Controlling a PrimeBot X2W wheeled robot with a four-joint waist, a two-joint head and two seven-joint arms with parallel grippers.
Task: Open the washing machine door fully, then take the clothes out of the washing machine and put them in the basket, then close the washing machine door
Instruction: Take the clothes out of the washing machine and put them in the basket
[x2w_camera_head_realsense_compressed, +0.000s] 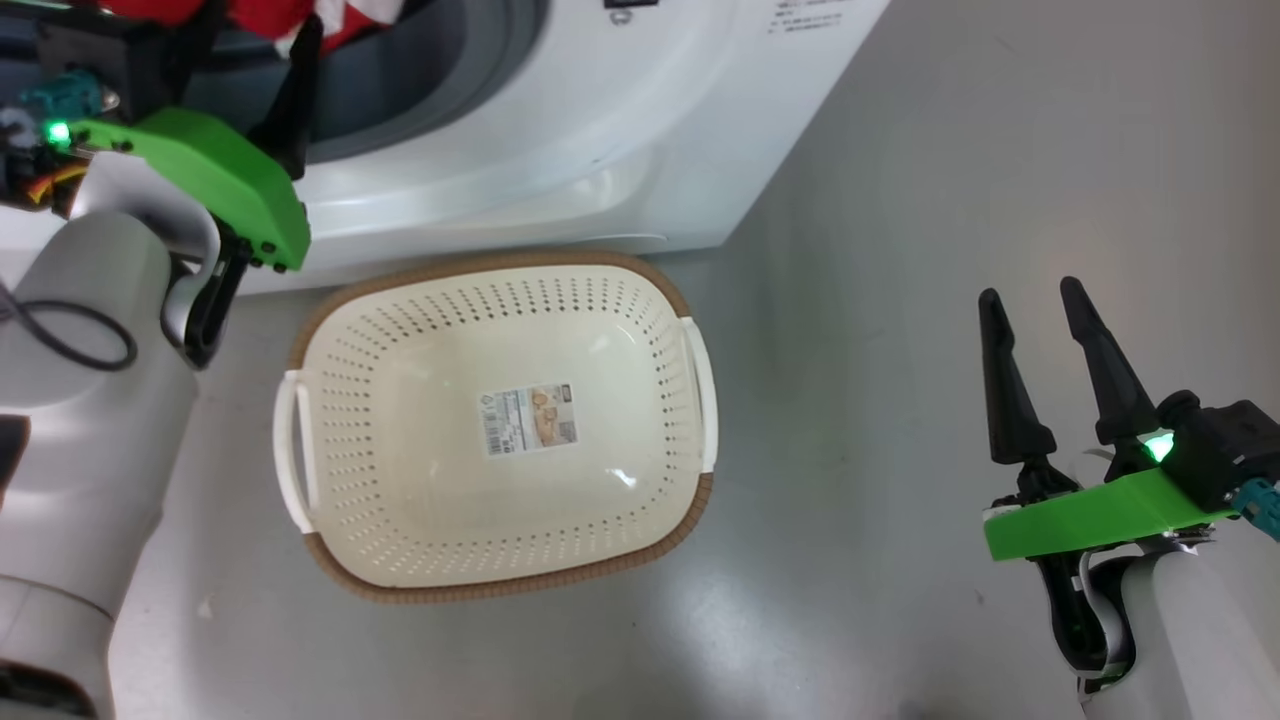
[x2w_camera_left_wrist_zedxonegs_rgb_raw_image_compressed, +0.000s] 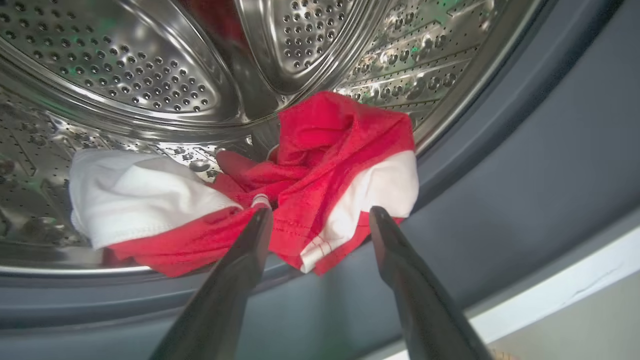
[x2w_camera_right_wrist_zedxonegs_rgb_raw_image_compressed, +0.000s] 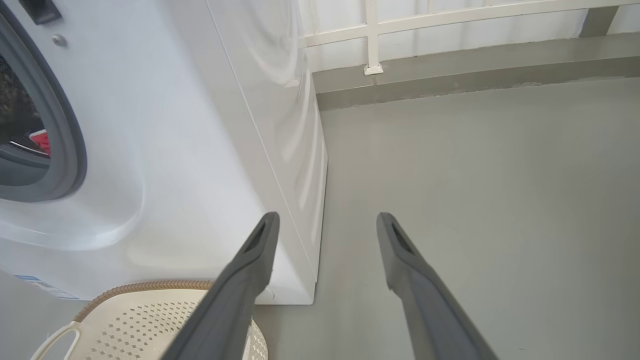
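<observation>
The washing machine (x2w_camera_head_realsense_compressed: 560, 150) stood open; the clothes (x2w_camera_left_wrist_zedxonegs_rgb_raw_image_compressed: 325, 140) lay in its drum (x2w_camera_left_wrist_zedxonegs_rgb_raw_image_compressed: 125, 75), the basket (x2w_camera_head_realsense_compressed: 380, 480) empty; left gripper (x2w_camera_left_wrist_zedxonegs_rgb_raw_image_compressed: 320, 212) spread before them, right gripper (x2w_camera_head_realsense_compressed: 1031, 292) spread, idle.

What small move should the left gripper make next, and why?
Probably ease the left gripper a little deeper and close it on the clothes. It is open at the mouth of the drum, and in the left wrist view the red-and-white fold lies between its tips, not gripped. The basket in front of the machine has no clothes in it.
</observation>
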